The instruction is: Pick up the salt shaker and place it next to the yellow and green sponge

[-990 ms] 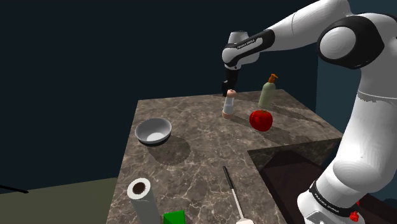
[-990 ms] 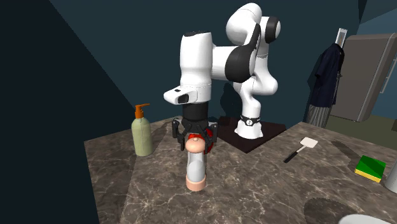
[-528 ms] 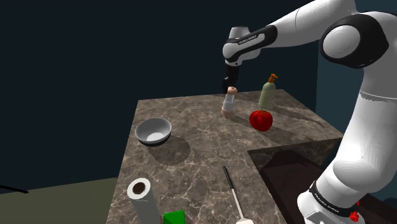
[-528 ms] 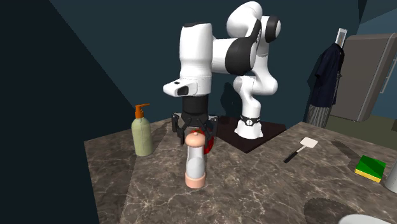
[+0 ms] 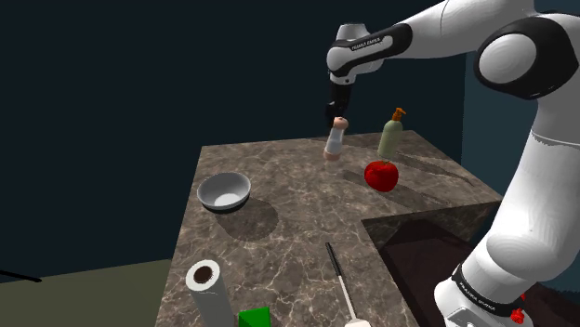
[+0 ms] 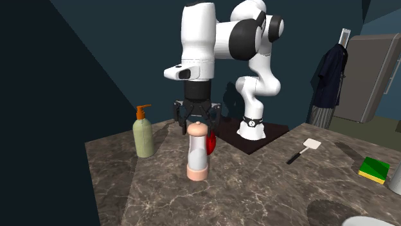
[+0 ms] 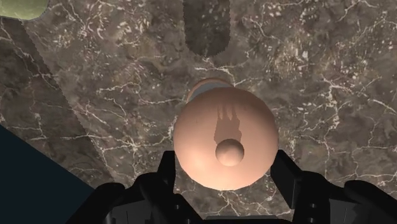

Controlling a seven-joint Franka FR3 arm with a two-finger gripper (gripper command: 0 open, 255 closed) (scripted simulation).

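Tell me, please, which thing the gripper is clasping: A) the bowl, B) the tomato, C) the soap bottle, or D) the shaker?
D: the gripper clasps the shaker at its cap, while the bottle, tomato and bowl stand apart from it.

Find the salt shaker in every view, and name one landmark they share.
Shoulder view: the salt shaker hangs under the gripper, over the far end of the counter.
Second exterior view: centre foreground, under the gripper.
Wrist view: its pink cap sits between the fingers.
Shared landmark: the green soap bottle beside the shaker.
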